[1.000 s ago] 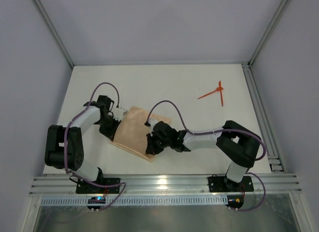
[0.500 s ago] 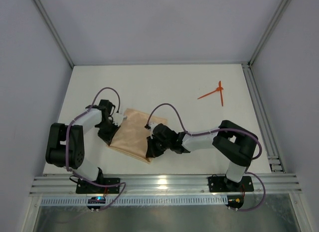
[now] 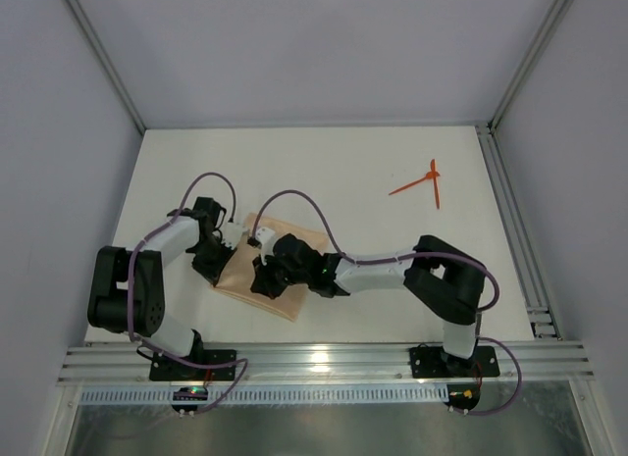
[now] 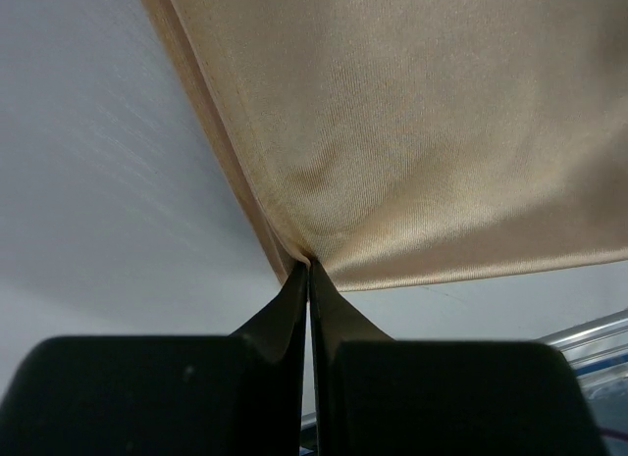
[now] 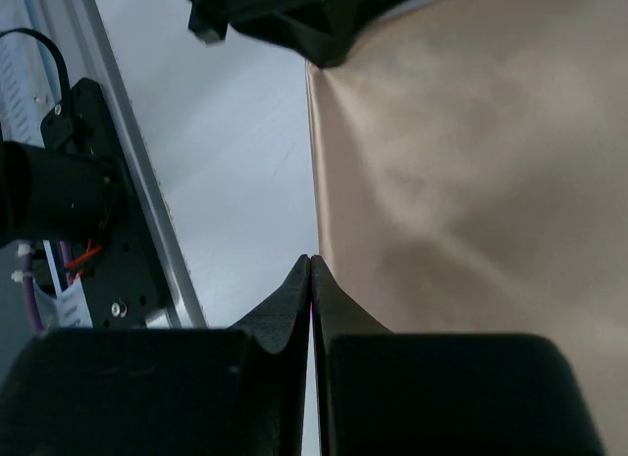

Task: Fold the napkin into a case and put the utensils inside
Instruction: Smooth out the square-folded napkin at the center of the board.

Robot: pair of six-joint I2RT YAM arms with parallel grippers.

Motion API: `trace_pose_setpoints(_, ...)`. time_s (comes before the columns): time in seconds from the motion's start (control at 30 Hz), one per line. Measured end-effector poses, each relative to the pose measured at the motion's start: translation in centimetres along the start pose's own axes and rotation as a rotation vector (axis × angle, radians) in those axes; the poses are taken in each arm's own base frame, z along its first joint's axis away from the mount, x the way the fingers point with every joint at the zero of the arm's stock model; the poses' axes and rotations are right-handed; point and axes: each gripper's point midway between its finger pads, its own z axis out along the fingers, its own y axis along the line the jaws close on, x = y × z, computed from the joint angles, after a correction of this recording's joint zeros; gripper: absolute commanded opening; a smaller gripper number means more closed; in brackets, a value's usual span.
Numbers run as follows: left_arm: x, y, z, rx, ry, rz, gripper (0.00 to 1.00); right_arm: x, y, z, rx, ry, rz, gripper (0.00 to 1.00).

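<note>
The peach napkin [image 3: 278, 301] lies folded on the white table, left of centre. My left gripper [image 3: 222, 252] sits at its left edge and is shut on a corner of the cloth [image 4: 422, 132], which puckers at the tips [image 4: 310, 263]. My right gripper [image 3: 257, 282] reaches over the napkin from the right and is shut. Its tips [image 5: 311, 260] hover over the napkin, close to its near edge, and I see no cloth pinched between them. The left gripper [image 5: 265, 20] shows further along that same edge. The two orange-red utensils [image 3: 412, 185] lie crossed at the far right, away from both grippers.
An aluminium rail [image 3: 324, 358] runs along the near table edge with both arm bases on it. Frame posts and grey walls close in the left, right and back. The left arm's black base [image 5: 59, 186] stands close to the napkin's near side.
My right gripper has moved left across the napkin, from its right edge toward the left gripper. The left gripper shifted slightly, still holding its corner. The utensils have not moved.
</note>
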Motion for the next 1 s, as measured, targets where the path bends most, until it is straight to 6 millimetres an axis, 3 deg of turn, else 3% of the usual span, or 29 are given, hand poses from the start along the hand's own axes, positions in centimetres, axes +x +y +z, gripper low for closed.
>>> trace_pose_setpoints(0.1,0.0,0.0,0.0,0.001,0.0,0.001,0.0,-1.1,0.1,3.1,-0.032,-0.025,-0.012,0.03)
trace_pose_setpoints(0.2,0.0,0.0,0.0,0.002,0.0,0.001,0.0,0.1,-0.5,5.0,-0.044,0.006,-0.006,0.03)
trace_pose_setpoints(0.3,0.0,0.0,0.0,0.002,0.0,0.001,0.0,2.2,-1.1,6.2,-0.048,0.059,0.009,0.03)
trace_pose_setpoints(0.4,0.0,0.0,0.0,0.001,-0.001,0.001,0.0,2.4,-0.9,6.2,-0.07,0.064,0.015,0.03)
trace_pose_setpoints(0.7,0.0,0.0,0.0,-0.003,0.0,-0.002,0.0,5.1,-0.2,3.2,-0.047,0.129,-0.008,0.03)
trace_pose_setpoints(1.0,0.0,0.0,0.0,-0.004,0.0,-0.003,0.0,8.0,-1.0,-1.3,0.027,0.209,0.034,0.03)
